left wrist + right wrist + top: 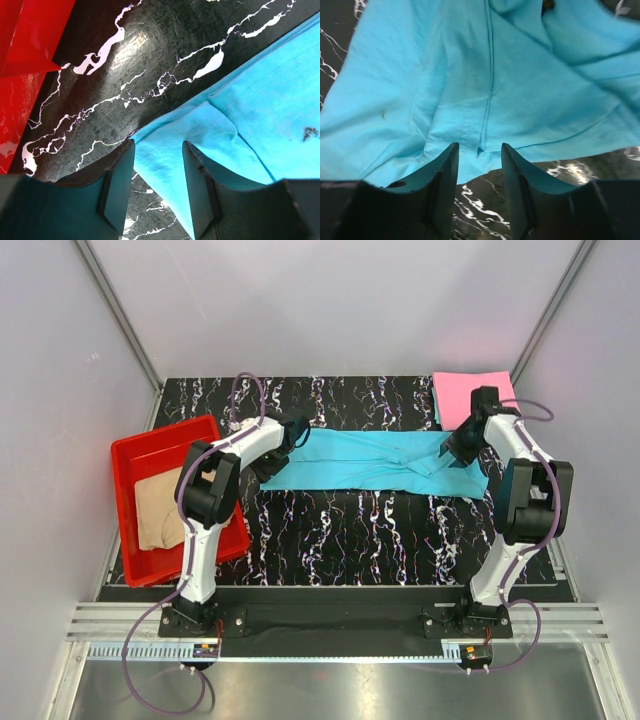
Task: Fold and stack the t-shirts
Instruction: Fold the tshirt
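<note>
Covering the whole work area, the black table (350,530) with white veining carries everything else. The turquoise shirt (370,462) lies across its far middle, folded into a long, narrow band that runs from left to right, with some bunched folds toward its right end. The red tray (165,440) sits at the table's left edge, turned at a slight angle. The pink shirt (460,392) lies folded flat in the far right corner, just behind the right end of the turquoise one. The tan shirt (160,505) is crumpled inside the tray, partly hidden by the left arm.

The left gripper (157,150) is at the left end of the turquoise shirt, its fingers spread apart, with a hemmed corner of the cloth lying on the table in the gap between them. The right gripper (479,147) is low over the shirt's right end, fingers also spread, straddling the cloth's edge near a seam; neither pinches the fabric.
</note>
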You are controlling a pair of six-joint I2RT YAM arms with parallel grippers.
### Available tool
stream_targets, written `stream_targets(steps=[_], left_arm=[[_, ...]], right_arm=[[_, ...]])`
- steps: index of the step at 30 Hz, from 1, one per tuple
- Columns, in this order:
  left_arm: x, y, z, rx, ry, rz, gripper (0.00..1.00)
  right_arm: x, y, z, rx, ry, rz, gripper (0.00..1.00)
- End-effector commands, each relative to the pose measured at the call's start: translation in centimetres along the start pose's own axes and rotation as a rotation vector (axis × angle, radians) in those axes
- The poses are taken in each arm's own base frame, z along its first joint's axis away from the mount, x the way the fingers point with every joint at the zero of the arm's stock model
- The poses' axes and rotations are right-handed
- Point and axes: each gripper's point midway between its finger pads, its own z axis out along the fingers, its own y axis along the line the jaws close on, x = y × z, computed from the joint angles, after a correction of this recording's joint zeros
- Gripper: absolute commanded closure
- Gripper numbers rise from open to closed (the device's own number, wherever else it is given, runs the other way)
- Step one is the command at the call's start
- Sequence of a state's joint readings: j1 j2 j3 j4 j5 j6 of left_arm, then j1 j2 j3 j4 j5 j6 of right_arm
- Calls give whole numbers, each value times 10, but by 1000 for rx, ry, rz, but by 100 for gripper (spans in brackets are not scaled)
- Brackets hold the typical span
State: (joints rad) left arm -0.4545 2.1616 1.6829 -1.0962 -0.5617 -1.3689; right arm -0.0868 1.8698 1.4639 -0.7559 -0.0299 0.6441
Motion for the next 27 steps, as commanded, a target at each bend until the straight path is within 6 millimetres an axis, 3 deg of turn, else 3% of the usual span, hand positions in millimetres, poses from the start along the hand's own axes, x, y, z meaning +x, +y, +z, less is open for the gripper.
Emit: stream_targets(steps=[1,10,17,27], left_arm=[[-17,-4,-8,16,-60,3,52],[-17,-6,-10,36,-53,2,52],[-14,-9,-12,48,-34,-4,52],[-15,-9,-15,55,-34,-16,53]], right_arm=[[14,20,-1,-121,33,147,53],[29,19,22,-155,62,264,53],[27,22,23,-167,56,286,55],[41,13,35,-133,98,323,57]])
